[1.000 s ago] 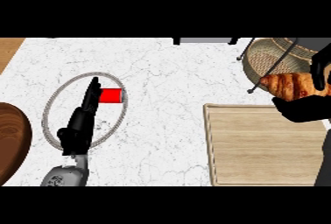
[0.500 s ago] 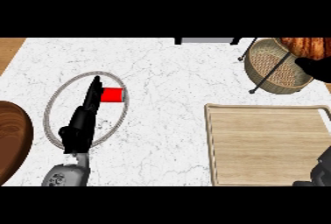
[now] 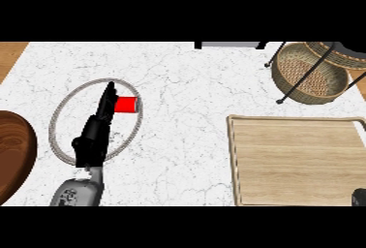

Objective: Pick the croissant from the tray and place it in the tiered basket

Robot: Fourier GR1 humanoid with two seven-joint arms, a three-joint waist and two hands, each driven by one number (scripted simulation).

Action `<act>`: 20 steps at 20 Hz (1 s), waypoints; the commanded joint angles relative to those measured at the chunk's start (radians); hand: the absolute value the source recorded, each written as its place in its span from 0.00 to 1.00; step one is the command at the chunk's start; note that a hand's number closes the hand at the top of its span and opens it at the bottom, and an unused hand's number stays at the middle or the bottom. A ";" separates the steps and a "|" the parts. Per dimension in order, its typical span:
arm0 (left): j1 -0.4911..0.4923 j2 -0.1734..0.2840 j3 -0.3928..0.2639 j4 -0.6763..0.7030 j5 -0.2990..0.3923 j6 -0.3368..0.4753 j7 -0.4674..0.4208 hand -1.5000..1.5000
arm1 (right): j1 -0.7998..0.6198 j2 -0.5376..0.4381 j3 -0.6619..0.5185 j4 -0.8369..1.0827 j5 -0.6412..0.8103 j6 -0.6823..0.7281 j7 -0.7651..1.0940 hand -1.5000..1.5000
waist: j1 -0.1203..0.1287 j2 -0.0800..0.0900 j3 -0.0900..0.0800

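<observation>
Here, L to R on the white marble counter [image 3: 186,87]: a dark wooden round [image 3: 10,150] is cut off by the left edge. Next to it lies a rope-like grey ring [image 3: 61,109], w/ a small red block [image 3: 127,103] inside its upper right part. The left hand [image 3: 97,128] lies across the ring, grey forearm entering from the lower edge, black fingers straight and pressed together, tips pointing up-frame just beside the red block; whether they touch it cannot be told. Centre-right, a pale wooden tray [image 3: 297,162] sits on the counter, nothing on its boards. Above it, top right, stands the tiered basket [image 3: 311,75], woven bowl in a black wire frame, an upper tier partly cut off by the top edge. The croissant shows nowhere in view, neither on the tray nor in the visible lower bowl. At the lower right corner a dark sliver of the right arm [image 3: 358,196] shows; the right hand is partly in view at the top right, over the basket's upper tier; its fingers cannot be told.
</observation>
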 commanded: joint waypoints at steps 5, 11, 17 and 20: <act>0.019 -0.001 0.011 0.025 0.010 -0.012 -0.035 0.50 | 0.002 -0.132 0.036 0.286 0.034 -0.245 -0.126 1.00 | 0.004 0.002 0.000; -0.075 0.003 0.050 0.080 0.022 -0.011 -0.002 0.50 | -0.017 -0.171 0.026 0.499 0.027 -0.330 -0.177 1.00 | 0.002 0.003 0.000; -0.064 -0.005 0.019 0.015 0.009 -0.013 0.047 0.50 | -0.077 -0.116 -0.151 0.562 -0.122 -0.388 -0.088 0.00 | 0.004 -0.001 0.001; -0.030 0.007 0.035 0.044 0.025 -0.028 -0.019 0.50 | -0.093 -0.154 -0.209 0.645 -0.177 -0.454 -0.152 0.00 | 0.008 0.003 0.001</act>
